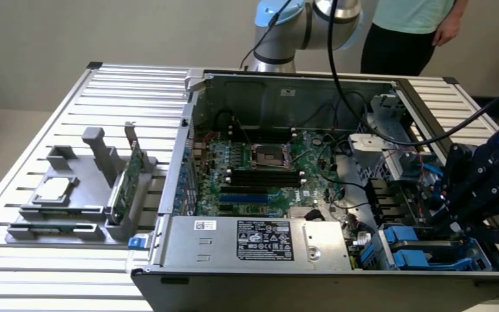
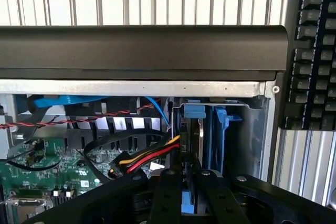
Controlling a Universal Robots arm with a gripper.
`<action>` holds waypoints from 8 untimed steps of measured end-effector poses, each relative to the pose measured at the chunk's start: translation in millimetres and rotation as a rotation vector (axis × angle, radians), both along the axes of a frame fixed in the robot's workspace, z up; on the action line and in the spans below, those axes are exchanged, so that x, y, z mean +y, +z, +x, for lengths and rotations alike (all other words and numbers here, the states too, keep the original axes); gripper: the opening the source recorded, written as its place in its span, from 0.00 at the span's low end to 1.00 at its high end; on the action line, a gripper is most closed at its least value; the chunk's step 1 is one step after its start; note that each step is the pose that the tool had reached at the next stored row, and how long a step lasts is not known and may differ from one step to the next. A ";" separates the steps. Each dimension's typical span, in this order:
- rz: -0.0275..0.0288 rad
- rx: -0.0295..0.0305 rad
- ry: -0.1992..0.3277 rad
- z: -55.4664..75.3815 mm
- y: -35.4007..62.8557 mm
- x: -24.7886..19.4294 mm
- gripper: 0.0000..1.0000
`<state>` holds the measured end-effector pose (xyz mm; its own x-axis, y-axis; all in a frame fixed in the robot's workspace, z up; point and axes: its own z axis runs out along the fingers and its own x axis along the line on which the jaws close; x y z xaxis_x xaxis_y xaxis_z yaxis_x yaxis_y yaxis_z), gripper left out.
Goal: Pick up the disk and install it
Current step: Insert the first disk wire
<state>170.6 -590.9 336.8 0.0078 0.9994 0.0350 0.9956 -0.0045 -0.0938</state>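
One gripper (image 2: pixel 190 195) pinches disk (image 2: pixel 198 148) in bay

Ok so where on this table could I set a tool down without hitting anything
The slatted table is bare behind the grey parts stand, on the exterior view's left of the computer case, and along the front edge under the stand. Inside the case it is crowded: cables, the board, and the gripper at the blue drive bay.
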 end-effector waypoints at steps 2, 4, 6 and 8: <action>-0.0001 0.0007 -0.001 0.4 -0.2 0.0 0.16; -0.0003 0.0013 -0.002 0.7 -0.4 0.0 0.16; -0.0004 0.0020 -0.003 1.1 -0.7 0.0 0.16; -0.0004 0.0029 -0.003 1.3 -1.1 0.0 0.16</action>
<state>171.9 -590.9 335.8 0.0114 0.9993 0.0346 0.9953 -0.0080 -0.0967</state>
